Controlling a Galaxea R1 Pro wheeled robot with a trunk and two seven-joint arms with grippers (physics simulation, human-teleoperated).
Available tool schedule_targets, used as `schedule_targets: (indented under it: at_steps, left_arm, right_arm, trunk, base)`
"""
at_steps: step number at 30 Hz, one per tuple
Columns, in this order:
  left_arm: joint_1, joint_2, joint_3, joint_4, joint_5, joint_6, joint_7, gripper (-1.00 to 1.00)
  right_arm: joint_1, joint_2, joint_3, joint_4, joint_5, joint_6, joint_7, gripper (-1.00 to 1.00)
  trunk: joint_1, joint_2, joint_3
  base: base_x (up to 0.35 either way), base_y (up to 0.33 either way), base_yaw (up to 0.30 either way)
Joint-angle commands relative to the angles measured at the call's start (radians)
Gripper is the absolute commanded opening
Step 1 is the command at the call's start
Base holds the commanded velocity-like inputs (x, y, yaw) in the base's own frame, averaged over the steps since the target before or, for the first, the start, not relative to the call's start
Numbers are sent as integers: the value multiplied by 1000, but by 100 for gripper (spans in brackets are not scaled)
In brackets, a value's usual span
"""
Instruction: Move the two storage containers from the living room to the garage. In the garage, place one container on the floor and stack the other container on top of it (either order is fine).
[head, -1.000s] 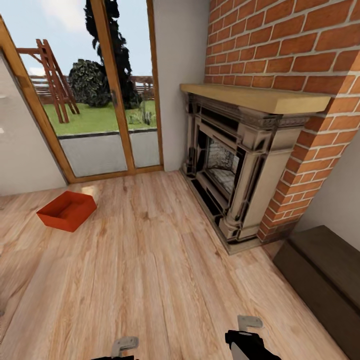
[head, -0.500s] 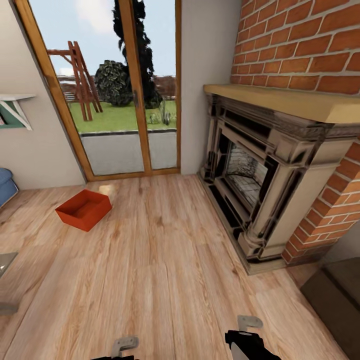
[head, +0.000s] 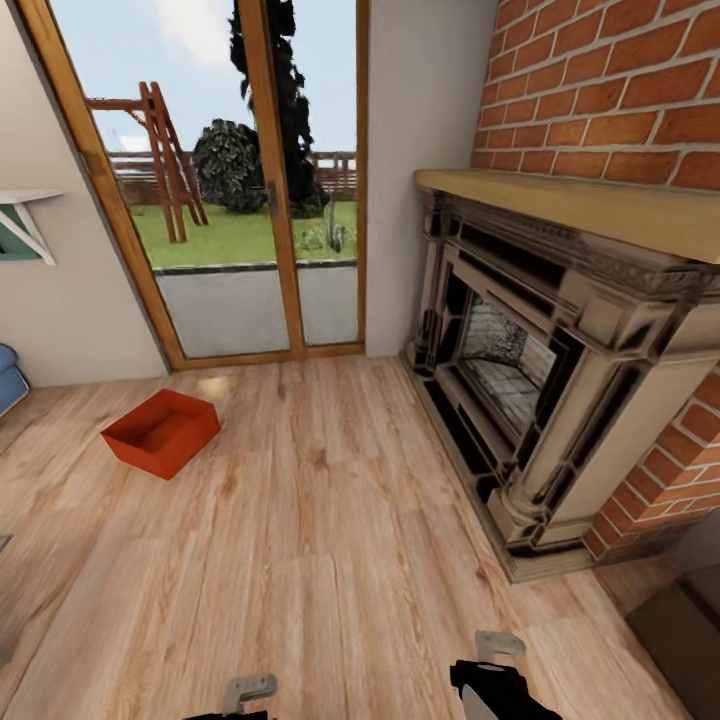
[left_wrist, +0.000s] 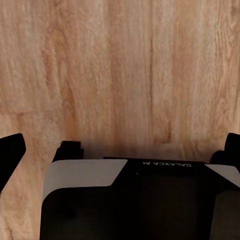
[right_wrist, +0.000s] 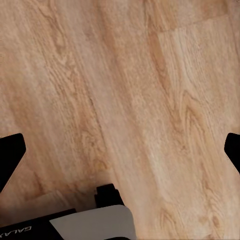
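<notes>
One orange-red storage container (head: 161, 433) sits on the light wood plank flooring (head: 330, 560) of the living room, at the left of the head view, open side up and turned at an angle to the planks. It lies just in front of the wood-framed glass doors (head: 235, 180), near a bright patch of light on the boards, and nothing touches it. Through the glass show a lawn, a dark bush and a wooden ladder-like frame (head: 165, 160). To the right of the doors a beige wall strip meets a red brick chimney breast (head: 610, 90), under which stands an ornate fireplace (head: 520, 370) with a pale wooden mantel (head: 590, 205). A sliver of blue sofa (head: 8, 375) shows at the left edge, and a dark low piece of furniture (head: 685, 625) at the lower right corner. Both arms hang low at the bottom edge of the head view, well apart from the container. In the left wrist view the left gripper (left_wrist: 120, 150) points down at bare planks, its black fingertips (left_wrist: 10, 155) at opposite edges of the picture, so the jaws stand wide apart with nothing between them. The right gripper (right_wrist: 120, 155) in the right wrist view does the same: jaws spread wide over bare wood.
</notes>
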Motion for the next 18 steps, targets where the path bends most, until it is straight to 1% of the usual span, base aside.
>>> schedule_targets:
  at_steps: [1,18]
  left_arm:
    - [0,-1,3,-2,10,6,-1,100]
    - [0,-1,3,-2,10,6,-1,100]
  right_arm:
    - [-1,-1,8,-2,-5,6,-8,100]
    - [-1,-1,9,-2,-5,6,-8,100]
  trunk:
    - [1,-1,-1]
    - [1,-1,-1]
  base:
    - [329,0,0]
    - [329,0,0]
